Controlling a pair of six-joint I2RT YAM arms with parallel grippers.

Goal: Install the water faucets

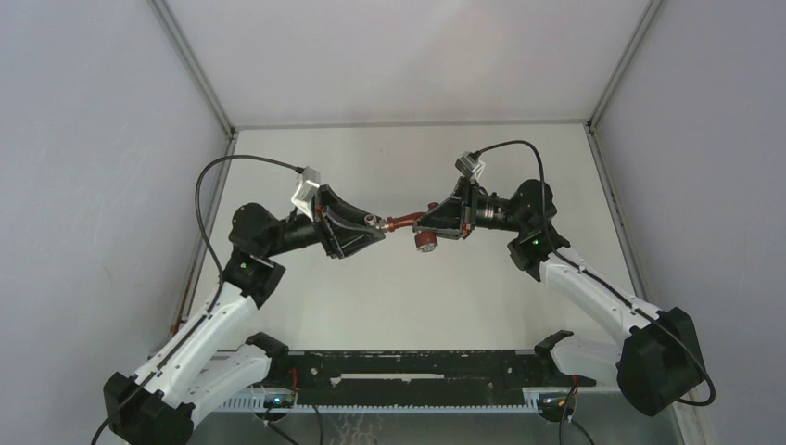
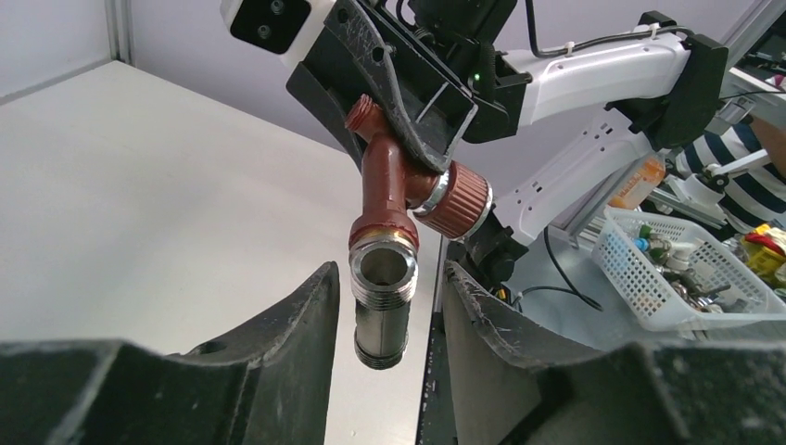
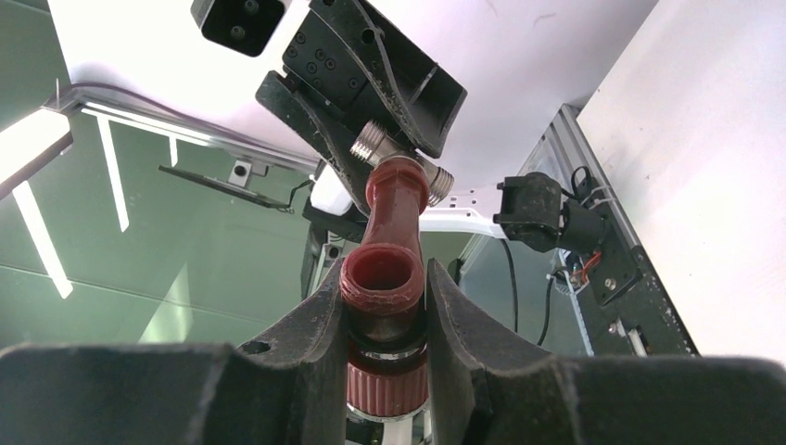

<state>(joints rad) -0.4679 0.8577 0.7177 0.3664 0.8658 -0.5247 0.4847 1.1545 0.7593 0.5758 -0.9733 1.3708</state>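
Note:
The reddish-brown water faucet (image 1: 405, 222) hangs in mid-air over the middle of the table (image 1: 399, 306), its ribbed knob (image 1: 425, 242) pointing toward the table's near edge. My right gripper (image 1: 434, 222) is shut on the faucet body, just beside the knob; in the right wrist view the gripper (image 3: 385, 278) clamps the faucet (image 3: 394, 199) on both sides. A silvery metal fitting (image 2: 382, 278) sits on the faucet's (image 2: 387, 185) free end. My left gripper (image 2: 385, 278) is open around that fitting, with a gap showing on each side. The fitting also shows in the top view (image 1: 374, 221).
A black rail (image 1: 417, 371) runs along the table's near edge between the arm bases. Grey enclosure walls stand left, right and behind. A white basket (image 2: 667, 269) of small parts sits off the table beyond the right arm.

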